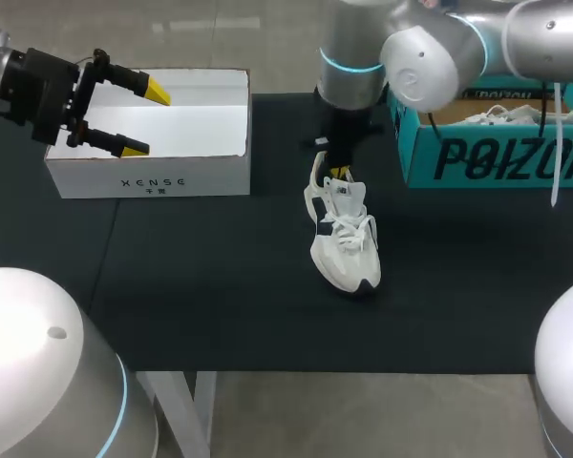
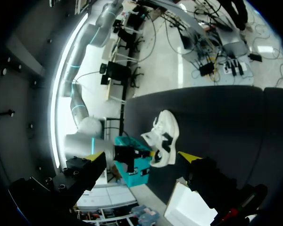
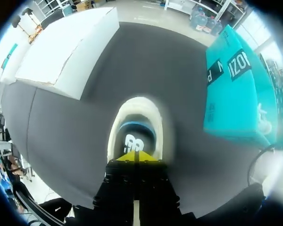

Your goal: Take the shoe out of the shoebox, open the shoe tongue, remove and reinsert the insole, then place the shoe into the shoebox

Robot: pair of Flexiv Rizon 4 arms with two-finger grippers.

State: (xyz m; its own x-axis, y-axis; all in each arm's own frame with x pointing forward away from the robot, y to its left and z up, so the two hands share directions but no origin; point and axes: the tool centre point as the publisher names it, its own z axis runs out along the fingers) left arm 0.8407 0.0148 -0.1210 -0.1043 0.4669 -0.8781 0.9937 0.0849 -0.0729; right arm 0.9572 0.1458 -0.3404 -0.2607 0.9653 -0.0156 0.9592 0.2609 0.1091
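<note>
A white sneaker point(image 1: 344, 234) with a dark sole lies on the black table mat near the middle, toe toward the front edge. My right gripper point(image 1: 339, 174) is at its heel end, shut. In the right wrist view the joined yellow tips point(image 3: 134, 157) sit at the rim of the shoe's opening, above the insole point(image 3: 132, 140) with its logo. I cannot tell whether they pinch anything. My left gripper point(image 1: 145, 119) hangs open over the empty white shoebox point(image 1: 153, 176) at the left. From the left wrist view the sneaker point(image 2: 165, 134) lies far ahead of those open fingers.
A teal shoebox point(image 1: 497, 153) stands at the back right with another white shoe point(image 1: 501, 116) inside. The teal shoebox point(image 3: 231, 89) lies close beside the sneaker. The mat's front edge runs along the table's near side.
</note>
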